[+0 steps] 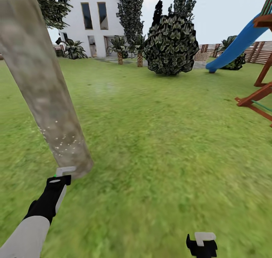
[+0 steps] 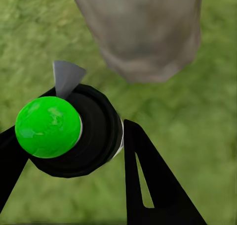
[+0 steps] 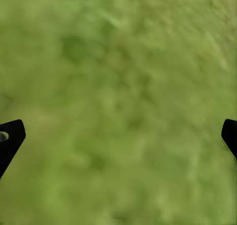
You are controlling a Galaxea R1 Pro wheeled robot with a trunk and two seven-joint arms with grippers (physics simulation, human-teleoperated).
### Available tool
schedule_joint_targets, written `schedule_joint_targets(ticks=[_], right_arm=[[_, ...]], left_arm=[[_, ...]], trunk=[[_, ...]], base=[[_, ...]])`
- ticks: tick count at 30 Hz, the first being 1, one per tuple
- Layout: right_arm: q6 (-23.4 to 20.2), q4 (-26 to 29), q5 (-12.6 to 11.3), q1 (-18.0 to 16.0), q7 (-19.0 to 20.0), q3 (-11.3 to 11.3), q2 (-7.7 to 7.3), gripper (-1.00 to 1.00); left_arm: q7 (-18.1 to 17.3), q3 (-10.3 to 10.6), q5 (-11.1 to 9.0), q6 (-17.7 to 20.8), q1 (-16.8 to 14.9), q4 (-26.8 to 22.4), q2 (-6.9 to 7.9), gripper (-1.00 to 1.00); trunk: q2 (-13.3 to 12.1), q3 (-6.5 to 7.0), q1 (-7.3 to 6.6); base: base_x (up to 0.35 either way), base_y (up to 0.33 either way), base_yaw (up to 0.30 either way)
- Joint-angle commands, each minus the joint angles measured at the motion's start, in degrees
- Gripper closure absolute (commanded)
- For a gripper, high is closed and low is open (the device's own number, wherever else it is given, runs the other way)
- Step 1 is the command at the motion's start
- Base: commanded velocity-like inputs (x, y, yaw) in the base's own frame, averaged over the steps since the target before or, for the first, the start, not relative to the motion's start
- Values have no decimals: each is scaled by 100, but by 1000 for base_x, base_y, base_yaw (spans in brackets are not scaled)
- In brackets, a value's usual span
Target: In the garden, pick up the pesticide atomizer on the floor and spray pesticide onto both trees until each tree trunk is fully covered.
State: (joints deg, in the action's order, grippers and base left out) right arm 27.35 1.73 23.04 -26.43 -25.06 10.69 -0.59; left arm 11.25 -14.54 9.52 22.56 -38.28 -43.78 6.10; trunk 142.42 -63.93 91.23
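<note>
A thick grey-tan mottled tree trunk (image 1: pixel 41 84) rises at the left of the head view, slanting across the picture. White specks of pesticide (image 1: pixel 62 144) dot its lower part. My left gripper (image 1: pixel 60 176) is just in front of the trunk's base, shut on the pesticide atomizer (image 2: pixel 64 131), a black round body with a bright green cap. In the left wrist view the trunk (image 2: pixel 143 32) stands close ahead of the left gripper (image 2: pixel 69 136). My right gripper (image 1: pixel 202 243) hangs low over the grass floor (image 1: pixel 158 144). In the right wrist view the right gripper (image 3: pixel 118 136) is open and holds nothing.
A large dark bush (image 1: pixel 172 42) and short palms (image 1: pixel 120 50) stand far ahead before a white house (image 1: pixel 94 20). A blue slide (image 1: pixel 238 42) on a red-brown wooden play frame (image 1: pixel 260 95) stands at the right, with a slat fence (image 1: pixel 257 50) behind it.
</note>
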Motion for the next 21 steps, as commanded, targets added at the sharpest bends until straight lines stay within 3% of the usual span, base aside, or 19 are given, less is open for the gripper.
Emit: schedule_joint_targets(ticks=[1, 15, 21], right_arm=[[15, -6, 60, -2, -16, 47, 0, -100], [16, -6, 60, -2, -16, 47, 5, -100], [16, -6, 60, -2, -16, 46, 5, -100]], left_arm=[[-9, -5, 61, 38, -4, -8, -3, 100], [-9, -5, 67, 38, -4, -7, -3, 100], [-9, -5, 68, 38, -4, -8, -3, 100]], trunk=[[2, -5, 0], [2, -5, 0], [2, -5, 0]], base=[[138, -267, 228], [151, -267, 30], [153, -267, 248]])
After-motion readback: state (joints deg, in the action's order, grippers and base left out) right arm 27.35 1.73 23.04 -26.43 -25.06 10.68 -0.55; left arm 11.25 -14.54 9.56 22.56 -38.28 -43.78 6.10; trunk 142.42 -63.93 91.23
